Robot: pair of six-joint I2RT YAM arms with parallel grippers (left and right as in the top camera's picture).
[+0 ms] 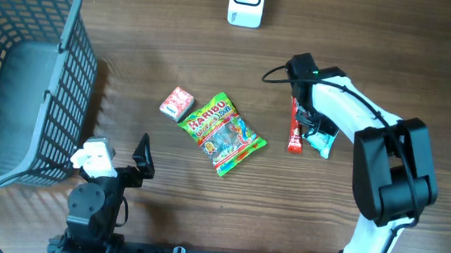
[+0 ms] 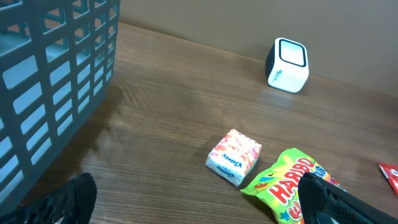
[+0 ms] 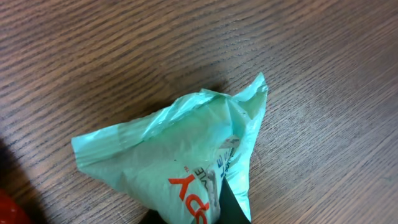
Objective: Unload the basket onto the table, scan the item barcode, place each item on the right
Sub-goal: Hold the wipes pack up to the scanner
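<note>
Only the right wrist view showed the crumpled mint-green packet's orange-red lettering, one corner peaking far-right. Overhead it lay half hidden beside a red stick sachet, with the right gripper clamped on it. The left gripper gaped near the grey slatted basket, and both packets lay outside it on the bench.

Mint-green packet: thin crumpled plastic with orange lettering, upper corner sticking up to a point. It lies on the table at the right side, just beside a red stick packet, with its near edge pinched in the closed right gripper. Scanner: small white box with a dark-framed window, upright at the far table edge, well apart from the packet.
</note>
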